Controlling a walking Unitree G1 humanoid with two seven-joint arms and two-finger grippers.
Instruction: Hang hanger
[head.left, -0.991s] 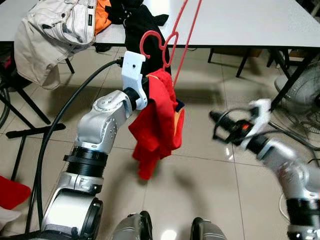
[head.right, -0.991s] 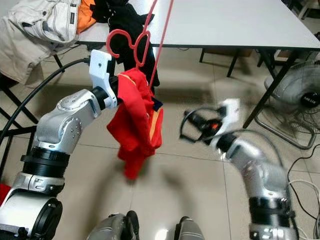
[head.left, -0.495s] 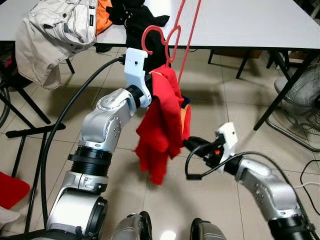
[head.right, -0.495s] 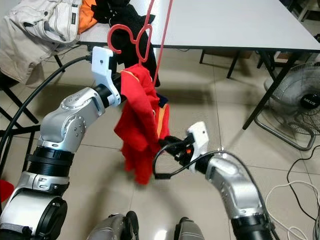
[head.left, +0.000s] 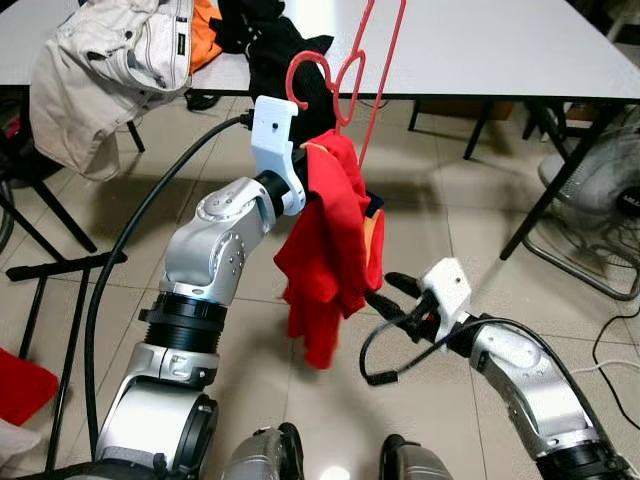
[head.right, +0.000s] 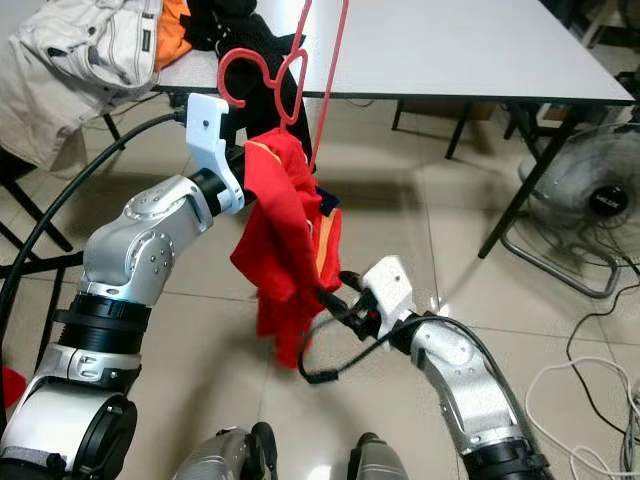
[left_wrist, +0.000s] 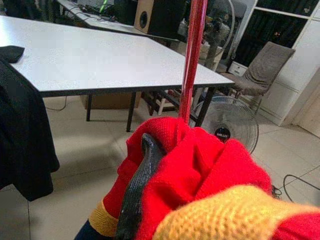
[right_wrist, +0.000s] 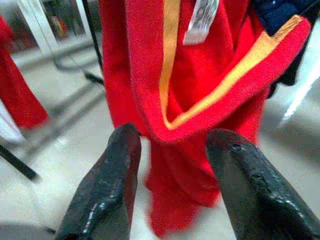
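— Looking at your right gripper: its fingers stand apart with nothing between them, poised just under the folded hem of the red garment. Where's the hanger?

— Up top. The red hanger has its hook beside its own red bar, and your left gripper is clamped on the garment's upper part.

— Your risk?

— If you pinch and tug the hem, you'll likely drag the cloth off or swing the hanger.

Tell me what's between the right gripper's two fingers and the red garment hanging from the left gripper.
Nothing: in the right wrist view the right gripper is open just short of the red garment, with the garment's lower cloth showing through the gap.
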